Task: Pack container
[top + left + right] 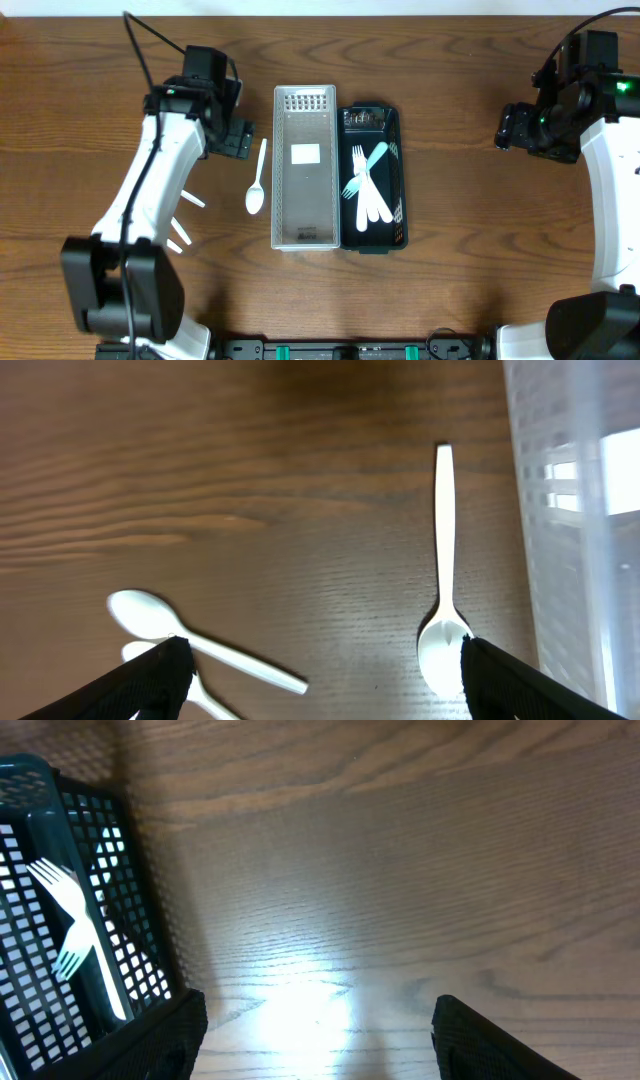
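Lying on the worktop just left of the bin (278, 170), the spoon (256, 190) is not yet packed; the left end effector (322, 660) hangs over it, spread and empty. A pinch near the bowl could flick it against the bin wall. More spoons (200, 650) lie further left, forks (365, 185) sit in the basket (399, 130), and the right end effector (320, 1020) is spread, well apart.

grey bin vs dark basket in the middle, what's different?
Colour: the grey bin is pale; the dark basket is blackish green. Contents: the grey bin holds no cutlery; the dark basket holds several plastic forks. Length: seen from overhead, the grey bin looks longer than the dark basket. Both are rectangular, perforated, and sit side by side.
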